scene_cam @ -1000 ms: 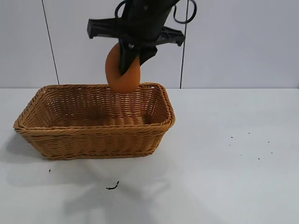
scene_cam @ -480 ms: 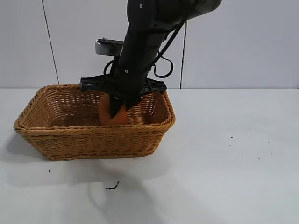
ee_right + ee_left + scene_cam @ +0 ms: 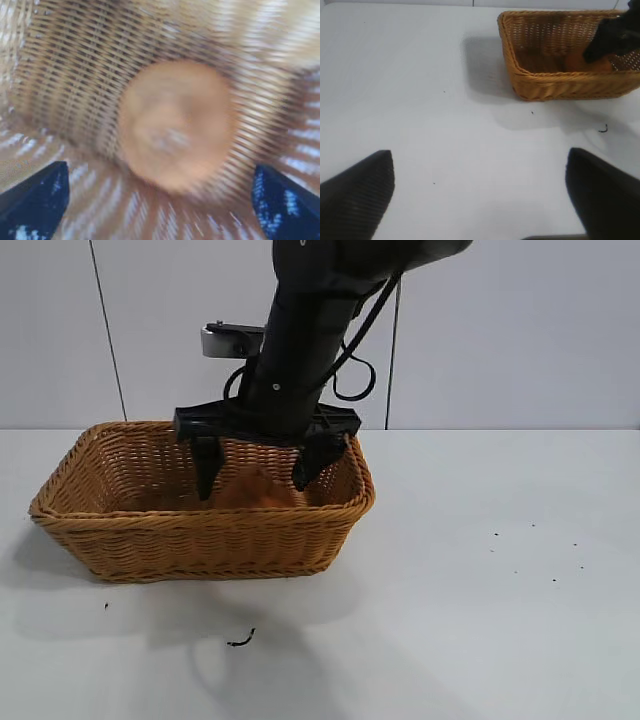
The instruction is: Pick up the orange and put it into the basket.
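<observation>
The orange (image 3: 252, 488) lies on the floor of the tan wicker basket (image 3: 190, 540), toward its right half. It fills the middle of the right wrist view (image 3: 175, 125). My right gripper (image 3: 255, 475) hangs inside the basket directly over the orange, jaws wide open, one finger on each side, not gripping it. My left gripper (image 3: 480, 195) is open and empty over bare table, well away from the basket (image 3: 540, 82); the orange (image 3: 575, 62) and the right gripper (image 3: 615, 37) show there too.
The white table (image 3: 480, 590) runs wide to the right of the basket. A small dark scrap (image 3: 240, 640) lies in front of the basket. A pale wall stands behind.
The right gripper came down with the orange from above the rim into the basket, then opened. The orange now rests on the basket floor, let go.
</observation>
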